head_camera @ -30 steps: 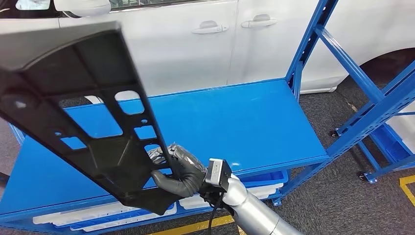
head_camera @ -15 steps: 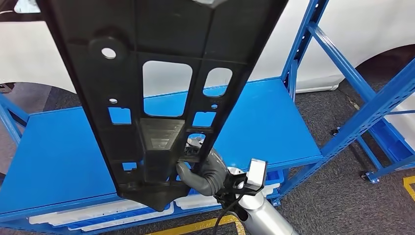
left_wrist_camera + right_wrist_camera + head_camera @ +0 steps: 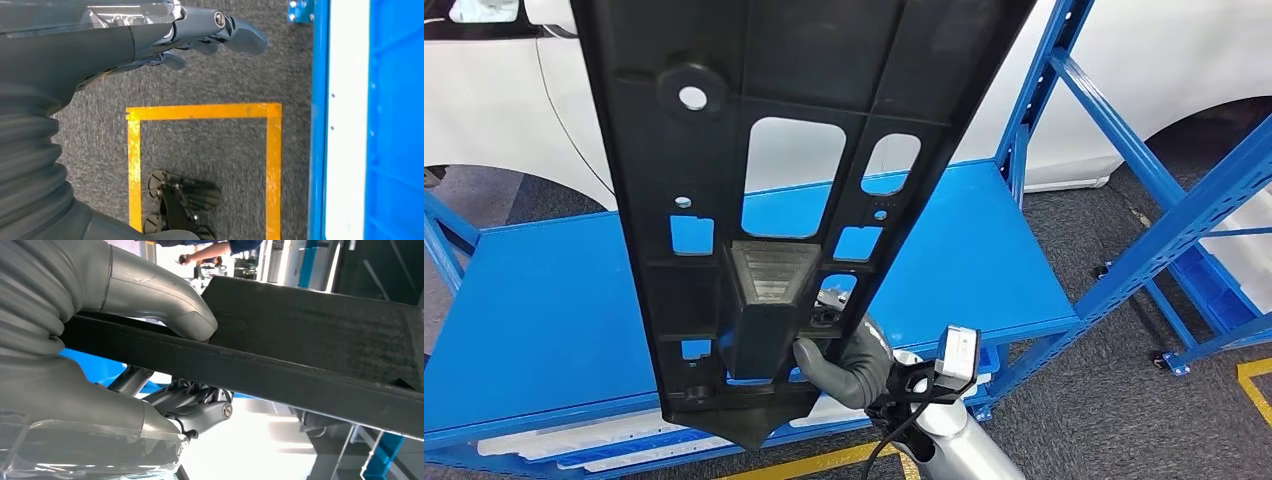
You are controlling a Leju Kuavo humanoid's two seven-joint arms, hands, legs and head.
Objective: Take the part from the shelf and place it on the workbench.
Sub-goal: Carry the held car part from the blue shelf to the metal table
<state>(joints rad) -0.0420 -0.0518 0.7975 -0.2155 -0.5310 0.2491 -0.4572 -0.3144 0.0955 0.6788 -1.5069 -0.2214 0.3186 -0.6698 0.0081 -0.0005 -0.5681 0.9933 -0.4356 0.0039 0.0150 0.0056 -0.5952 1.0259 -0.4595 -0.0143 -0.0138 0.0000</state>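
A white car (image 3: 1124, 60) stands behind the blue racking, a wheel arch (image 3: 1214, 125) showing to one side. Grey carpet (image 3: 1104, 400) covers the floor, marked with yellow tape lines (image 3: 200, 111). White trays (image 3: 554, 445) sit low under the blue board. A small black castor (image 3: 1172, 362) rests beside a blue upright.

- Blue shelf (image 3: 544, 320): top deck bare on both sides of the held black part (image 3: 794, 150).
- Black part: upright above shelf's front edge (screens the deck's middle).
- Blue upright (image 3: 1034, 100): bounds shelf's right rear corner.
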